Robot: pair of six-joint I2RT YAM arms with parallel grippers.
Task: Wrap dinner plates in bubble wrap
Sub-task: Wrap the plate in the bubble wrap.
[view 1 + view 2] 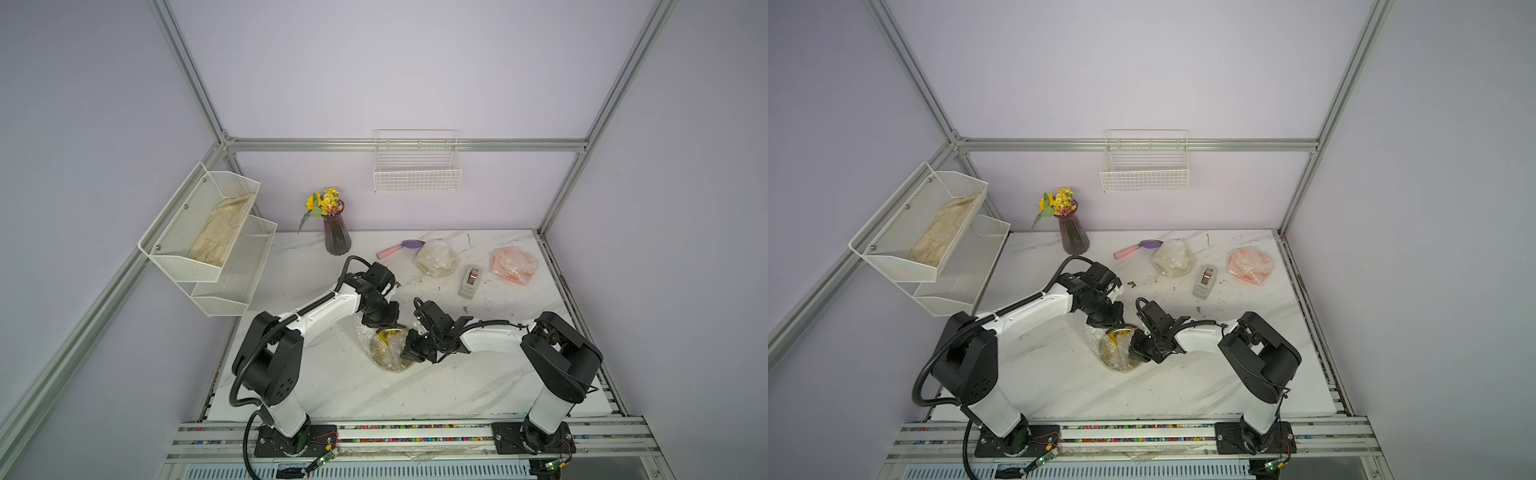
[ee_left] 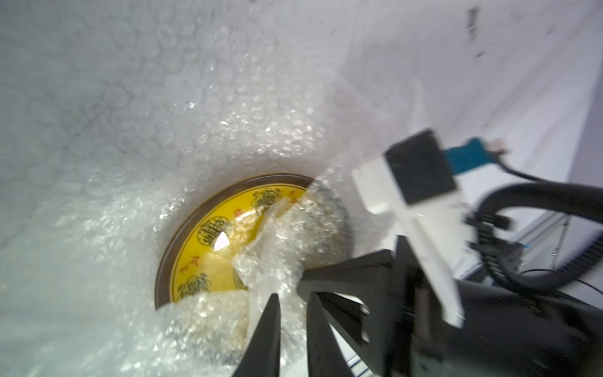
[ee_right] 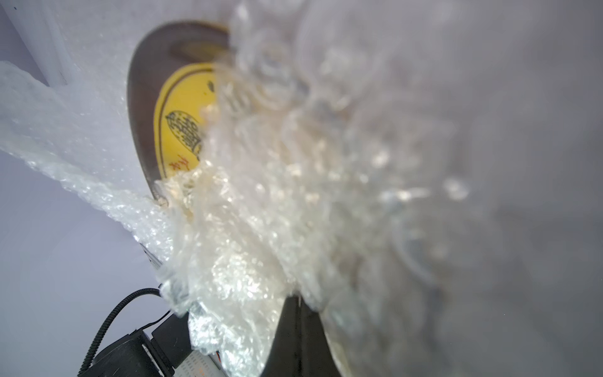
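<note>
- Front rail, flecked with colour, runs along the front edge of the worktop.
- At the worktop's middle, a yellow plate lies on a sheet of wrap. It is partly covered, with only part of its dark rim and about a third of its face bare.
- Right gripper, jaws together, pinches a bunched fold of wrap drawn over the plate's right side.
- Left gripper hangs over the plate's back edge, jaws slightly apart, with no wrap clearly caught between them.
- Toward the back right corner sit a pale bundle and an orange bundle, with a tape dispenser between them.
- Risk: only one grip holds the springy film, so the loose fold may spring open and leave the plate bare. Nothing pins the plate down either, so a hard tug by the right gripper could drag or tip it.
</note>
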